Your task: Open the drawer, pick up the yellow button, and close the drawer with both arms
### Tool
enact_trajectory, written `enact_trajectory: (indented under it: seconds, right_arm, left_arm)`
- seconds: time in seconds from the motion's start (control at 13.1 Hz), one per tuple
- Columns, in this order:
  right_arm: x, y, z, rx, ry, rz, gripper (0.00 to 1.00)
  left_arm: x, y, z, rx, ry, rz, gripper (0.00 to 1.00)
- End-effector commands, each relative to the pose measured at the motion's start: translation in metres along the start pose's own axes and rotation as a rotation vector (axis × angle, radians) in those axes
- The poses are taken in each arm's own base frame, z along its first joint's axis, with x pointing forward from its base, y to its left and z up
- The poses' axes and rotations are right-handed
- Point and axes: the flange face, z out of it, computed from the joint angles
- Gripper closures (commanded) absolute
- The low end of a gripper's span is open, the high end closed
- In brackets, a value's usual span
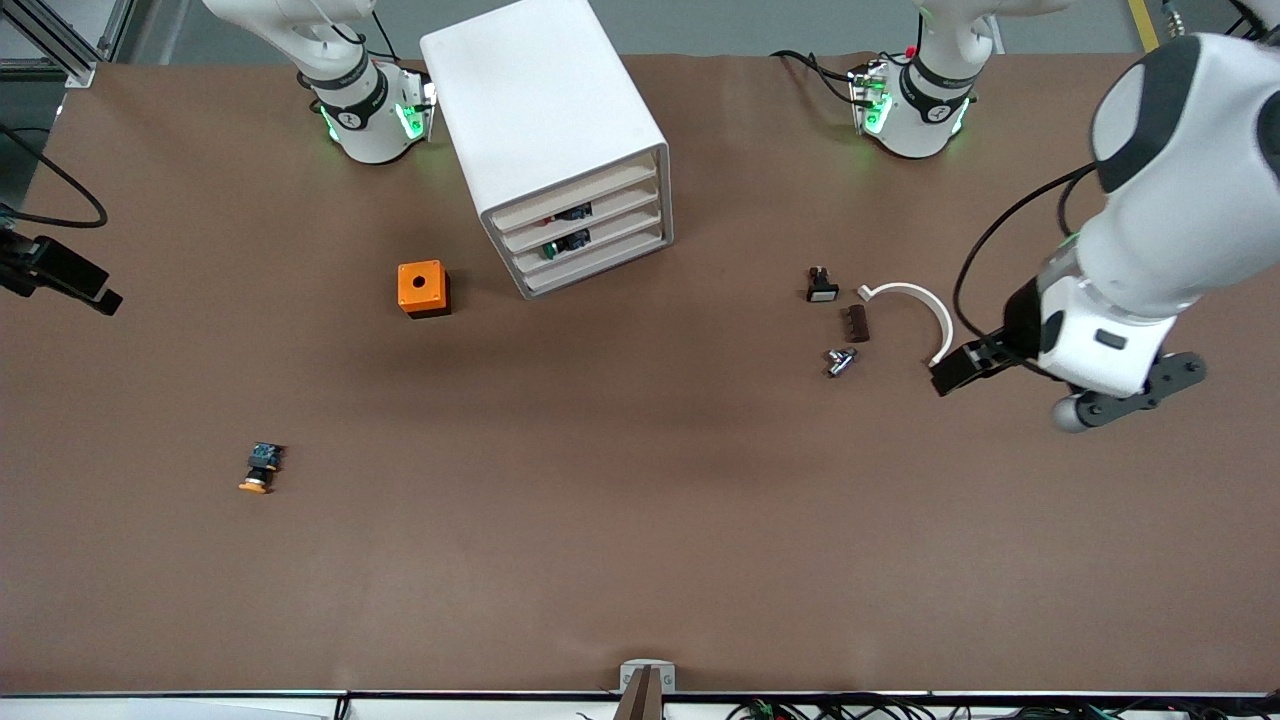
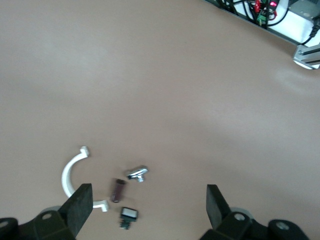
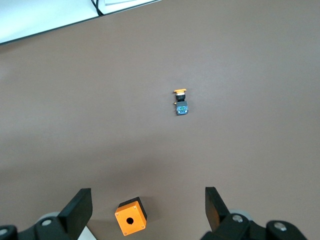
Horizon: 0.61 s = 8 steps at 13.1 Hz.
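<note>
The white cabinet (image 1: 545, 120) stands between the two arm bases. Its top drawer (image 1: 575, 203) sits flush with the three drawers below it. The button (image 1: 261, 468), with an orange cap and a black-and-blue body, lies on its side on the bare table toward the right arm's end, nearer the front camera than the orange box; the right wrist view shows the button (image 3: 181, 101) too. My left gripper (image 1: 952, 374) hangs open over the table beside a cluster of small parts, with nothing in the gripper (image 2: 148, 189). High over the orange box, my right gripper (image 3: 147, 195) is open and empty.
The orange square box with a hole (image 1: 423, 288) sits beside the cabinet. Toward the left arm's end lie a black button with a white cap (image 1: 821, 286), a brown piece (image 1: 856, 323), a metal part (image 1: 840, 361) and a white curved strip (image 1: 915, 295).
</note>
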Motion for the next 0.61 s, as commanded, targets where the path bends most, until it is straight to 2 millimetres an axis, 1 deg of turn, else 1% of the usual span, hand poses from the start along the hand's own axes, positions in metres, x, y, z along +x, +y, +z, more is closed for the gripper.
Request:
enact_trajectory:
  seconds: [0.0,0.08,0.15,0.23,0.46,0.53]
  right_arm:
    - [-0.009,0.001,-0.004,-0.013,-0.007,0.015,0.0]
    - [-0.01,0.004,-0.009,-0.01,0.004,0.018,0.0]
    - [-0.011,0.005,-0.01,-0.01,0.005,0.02,0.0]
    - [-0.01,0.004,-0.009,-0.011,0.004,0.018,0.0]
    - [-0.012,0.005,-0.011,-0.025,-0.009,-0.023,0.0]
    - [-0.013,0.007,-0.011,-0.061,-0.011,-0.056,0.0]
  left_arm:
    - [-0.006,-0.033,-0.024,0.049,-0.017,0.055,0.0]
    - [-0.007,-0.048,-0.03,0.054,-0.039,0.054,0.0]
    - [-0.007,-0.055,-0.033,0.061,-0.051,0.059,0.0]
    - [-0.008,-0.058,-0.037,0.062,-0.049,0.083,0.0]
    - [-0.007,-0.081,-0.051,0.064,-0.055,0.161,0.0]
    - [-0.009,-0.084,-0.055,0.064,-0.051,0.181,0.0]
